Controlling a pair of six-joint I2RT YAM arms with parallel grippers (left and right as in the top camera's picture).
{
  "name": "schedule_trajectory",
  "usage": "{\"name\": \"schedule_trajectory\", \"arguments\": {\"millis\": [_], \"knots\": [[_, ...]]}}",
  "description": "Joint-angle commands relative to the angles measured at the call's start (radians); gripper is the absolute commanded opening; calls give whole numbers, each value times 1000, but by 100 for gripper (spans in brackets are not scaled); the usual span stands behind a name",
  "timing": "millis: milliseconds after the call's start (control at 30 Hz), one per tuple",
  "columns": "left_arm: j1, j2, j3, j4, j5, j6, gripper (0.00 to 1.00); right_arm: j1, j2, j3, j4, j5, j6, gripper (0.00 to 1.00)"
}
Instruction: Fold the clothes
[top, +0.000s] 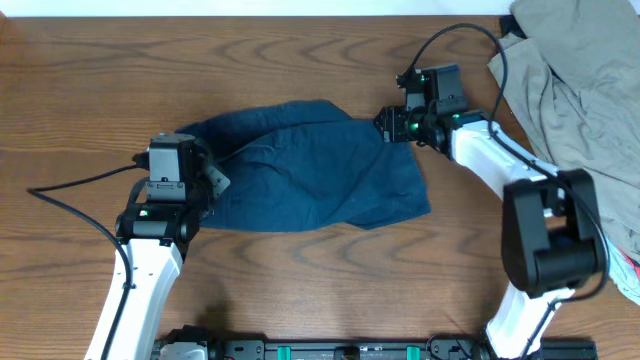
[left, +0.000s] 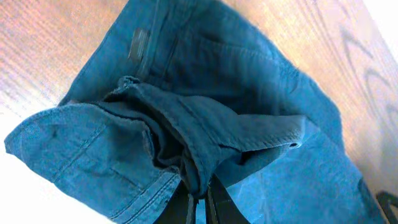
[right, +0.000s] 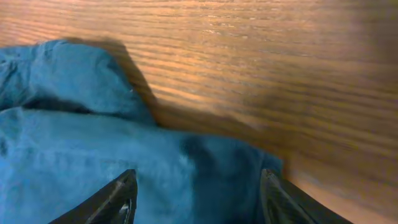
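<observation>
Gripping a bunched ridge of cloth, the left pincer (left: 200, 188) sits nearest the robot's base, its two fingers pressed together on what looks like the waistband of the blue shorts (top: 310, 170). It holds them at their 9 o'clock edge. In the left wrist view the fabric rises into this hold in a rumpled hump, with a pocket and a small label patch showing beyond it.

The shorts lie in the middle of the desk (top: 100, 80), spread roughly flat but creased, with one corner reaching toward 5 o'clock. No clean fold line shows, so I judge the folding of this piece barely begun.

Farther out, at the shorts' 2 o'clock corner, the right pincer (right: 199, 190) hangs with its fingers spread wide and nothing clamped between them. Blue cloth lies under the gap, and I cannot tell whether the fingertips touch it.

Farthest away, at the desk's 2 o'clock corner, a heap of grey-green clothes (top: 575, 90) waits unfolded, well apart from the shorts. Judging by this, most of the task remains: the shorts need folding, and then the heap.
</observation>
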Motion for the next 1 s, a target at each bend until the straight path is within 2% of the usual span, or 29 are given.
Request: {"name": "schedule_trajectory", "arguments": {"millis": [0,167,367,400,467,500,700,967], "knots": [[5,-11,16,-16,10,3,6,9,38,16,32,-18,23,61],[5,-11,16,-26,10,3,6,9,87,16,61,-14,23,58],[5,-11,16,-26,10,3,6,10,105,16,58,-18,23,41],[5,-11,16,-26,10,3,6,10,105,16,64,-18,23,34],[5,-11,16,-26,10,3,6,9,103,17,68,-23,23,4],[5,-11,16,-26,10,3,6,8,102,18,68,-31,24,1],[5,-11,16,-26,10,3,6,-12,55,24,64,-78,30,1],[5,-11,16,-25,10,3,6,-47,-116,38,48,-22,29,1]]}}
